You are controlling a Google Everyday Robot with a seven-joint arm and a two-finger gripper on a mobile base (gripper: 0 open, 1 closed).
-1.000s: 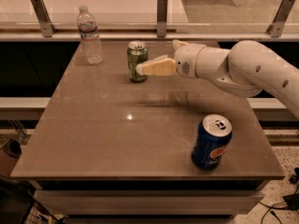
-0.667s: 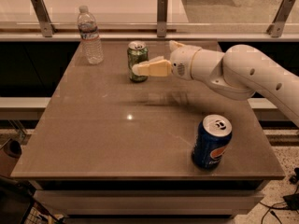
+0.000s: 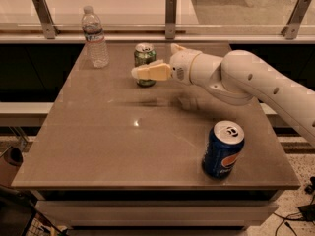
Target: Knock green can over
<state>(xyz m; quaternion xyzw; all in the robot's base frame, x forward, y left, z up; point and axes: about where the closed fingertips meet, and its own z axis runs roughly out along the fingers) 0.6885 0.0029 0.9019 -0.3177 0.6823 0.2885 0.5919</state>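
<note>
Arm (image 3: pixel 256 82) extends from right, gripper (image 3: pixel 137 73) pointing left.

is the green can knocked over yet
No, the green can stands upright on the table with its silver top facing up, and the gripper sits just in front of its lower half.

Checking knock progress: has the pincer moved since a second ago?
Yes. The pincer has slid leftward in view, across the front of the green can.

Glossy end effector (image 3: pixel 141 73) by metal can (image 3: pixel 145 56)
</note>
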